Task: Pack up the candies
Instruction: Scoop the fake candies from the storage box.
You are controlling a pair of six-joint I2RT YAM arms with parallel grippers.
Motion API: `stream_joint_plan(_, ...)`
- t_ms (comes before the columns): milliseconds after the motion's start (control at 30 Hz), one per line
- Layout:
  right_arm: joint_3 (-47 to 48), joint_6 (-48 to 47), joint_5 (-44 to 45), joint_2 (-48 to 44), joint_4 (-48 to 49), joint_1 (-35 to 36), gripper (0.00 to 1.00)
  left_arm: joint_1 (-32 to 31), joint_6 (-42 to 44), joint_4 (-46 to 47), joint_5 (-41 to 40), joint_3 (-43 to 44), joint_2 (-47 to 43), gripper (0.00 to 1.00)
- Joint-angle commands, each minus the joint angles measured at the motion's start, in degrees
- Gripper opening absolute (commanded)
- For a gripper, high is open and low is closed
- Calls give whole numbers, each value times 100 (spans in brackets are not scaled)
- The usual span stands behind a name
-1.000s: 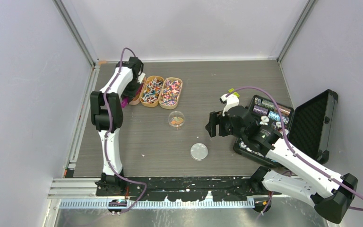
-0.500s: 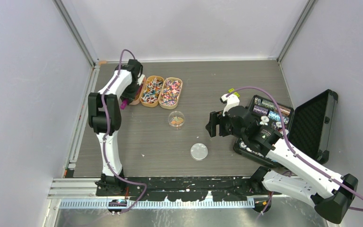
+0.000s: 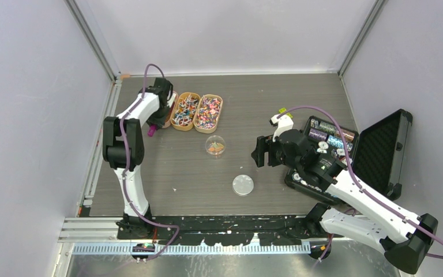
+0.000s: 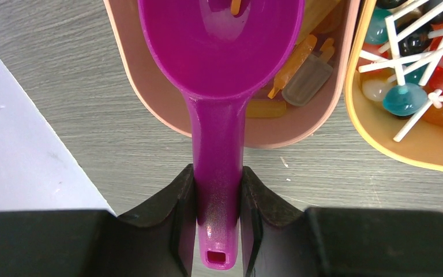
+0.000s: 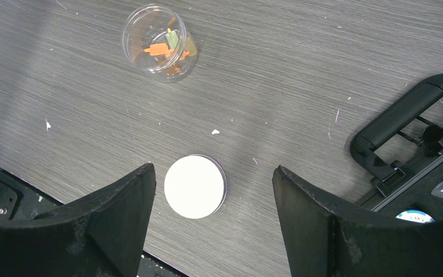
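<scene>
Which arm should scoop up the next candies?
Left. The left tool is shut on the purple scoop, whose bowl is over the pink tray of orange candies. The right tool is open and empty, hanging over bare table near the white lid, far from that tray.

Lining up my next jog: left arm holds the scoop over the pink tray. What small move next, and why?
Probably dip the magenta plastic scoop into the orange wrapped candies in the pink oval tray: the left gripper clamps its handle, its bowl looks nearly empty, and the clear round jar holds few.
</scene>
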Motion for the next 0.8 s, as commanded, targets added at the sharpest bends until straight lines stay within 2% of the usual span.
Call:
stream_joint_plan(0,21,-52,104,-134,203,4,78,-21,-68,427,25,-246,-397,0)
stream_joint_plan(233,41,-56,125,-207,170,3,78,-25,-85,781,15,-587,-756,0)
stream_joint_plan(767,-48,162,-42,-502,179,1,78,-25,-105,819,45,-1263,-1849,0)
